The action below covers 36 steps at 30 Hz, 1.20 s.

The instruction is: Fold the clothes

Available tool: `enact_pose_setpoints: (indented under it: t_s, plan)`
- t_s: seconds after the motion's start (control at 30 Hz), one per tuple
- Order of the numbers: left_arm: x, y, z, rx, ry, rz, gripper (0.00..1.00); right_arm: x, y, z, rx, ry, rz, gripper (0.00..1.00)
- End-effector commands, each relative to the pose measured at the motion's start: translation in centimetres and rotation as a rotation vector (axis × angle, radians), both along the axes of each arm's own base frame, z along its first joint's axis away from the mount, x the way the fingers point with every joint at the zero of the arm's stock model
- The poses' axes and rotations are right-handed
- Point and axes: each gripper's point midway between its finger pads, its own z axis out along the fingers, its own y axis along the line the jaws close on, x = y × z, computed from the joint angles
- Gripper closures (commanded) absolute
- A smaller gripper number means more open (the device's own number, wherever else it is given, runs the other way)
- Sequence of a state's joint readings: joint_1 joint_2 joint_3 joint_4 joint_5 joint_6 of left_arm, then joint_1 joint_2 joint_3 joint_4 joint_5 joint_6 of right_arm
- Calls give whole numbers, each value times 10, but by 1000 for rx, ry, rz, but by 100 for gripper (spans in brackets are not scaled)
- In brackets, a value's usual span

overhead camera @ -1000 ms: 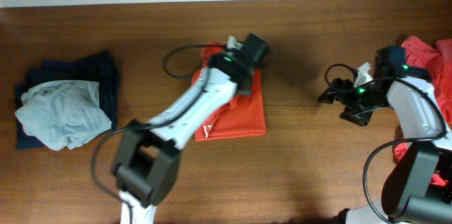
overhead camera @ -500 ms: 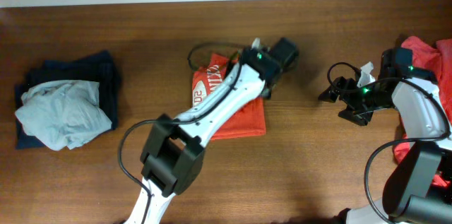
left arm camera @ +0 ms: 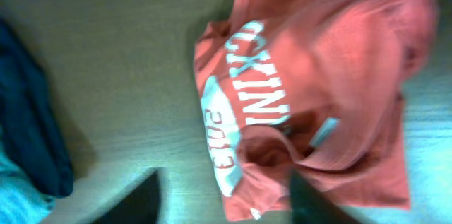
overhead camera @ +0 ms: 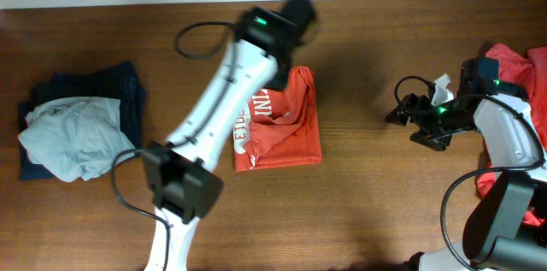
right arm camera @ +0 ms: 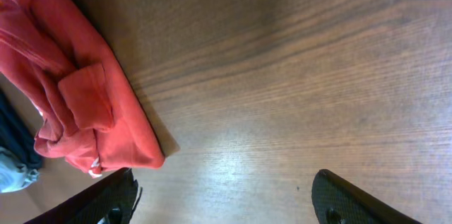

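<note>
At centre of wooden table (overhead camera: 385, 194): orange-red T-shirt (overhead camera: 286, 134), roughly folded, white lettering up, top layer rumpled. Over its far-left corner: left gripper (left arm camera: 226, 206), raised clear of the cloth and blurred; 2 fingers apart, nothing between them, shirt lying free below. On the right: right gripper (right arm camera: 222, 199), spread wide over bare wood, holding nothing. At the right edge: heap of red clothes (overhead camera: 513, 61). At the left end: pale grey garment (overhead camera: 73, 138) crumpled on navy garment (overhead camera: 124, 91), well apart from the T-shirt.
</note>
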<state>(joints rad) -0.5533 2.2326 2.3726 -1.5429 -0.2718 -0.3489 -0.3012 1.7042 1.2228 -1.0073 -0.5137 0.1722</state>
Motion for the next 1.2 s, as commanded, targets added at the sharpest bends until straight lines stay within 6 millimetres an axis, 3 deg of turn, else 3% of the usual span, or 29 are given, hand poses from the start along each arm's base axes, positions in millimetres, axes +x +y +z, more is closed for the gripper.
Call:
enact_pose_setpoints:
  t_s: [0.0, 0.03, 0.1, 0.2, 0.3, 0.33, 0.53, 0.57, 0.7, 0.73, 0.87, 0.97, 1.07, 1.17]
  plan:
    - [-11, -1, -28, -150, 174, -89, 80, 9, -3, 12, -33, -67, 25, 16]
    - [-13, 0, -39, -161, 203, -97, 89, 9, -5, 12, -33, -68, 17, 16]
    - [-15, 0, -58, -160, 234, -123, 95, 10, -8, 12, -33, -67, 0, 16]
    - [-15, -1, -103, -152, 246, -138, 99, 9, -13, 12, -31, -64, -17, 16]
    - [-19, -1, -131, -154, 259, -136, 99, 8, -14, 12, -30, -61, -19, 16]
    - [-26, -9, -142, -194, 281, -148, 99, 8, -14, 12, -31, -61, -19, 16]
    - [-56, -81, -135, -406, 337, -275, 100, 9, -14, 12, -31, -61, -19, 16]
    - [-68, -102, -132, -442, 352, -324, 99, 9, -14, 12, -31, -62, -19, 16]
    - [-105, -147, -124, -460, 379, -444, 100, 9, -14, 12, -32, -62, -19, 16]
    - [-109, -150, -122, -449, 379, -456, 99, 9, -14, 12, -32, -62, -19, 16]
    - [-97, -132, -98, -294, 302, -431, 99, 9, -14, 12, -32, -62, -19, 16]
    - [-68, -106, -67, -206, 189, -383, 97, 9, -14, 12, -31, -62, -19, 16]
    - [-36, -79, -41, -173, 82, -321, 84, 9, -14, 12, -31, -62, -19, 16]
    - [-3, -51, -34, -187, 19, -246, 76, 9, -14, 12, -31, -62, -19, 16]
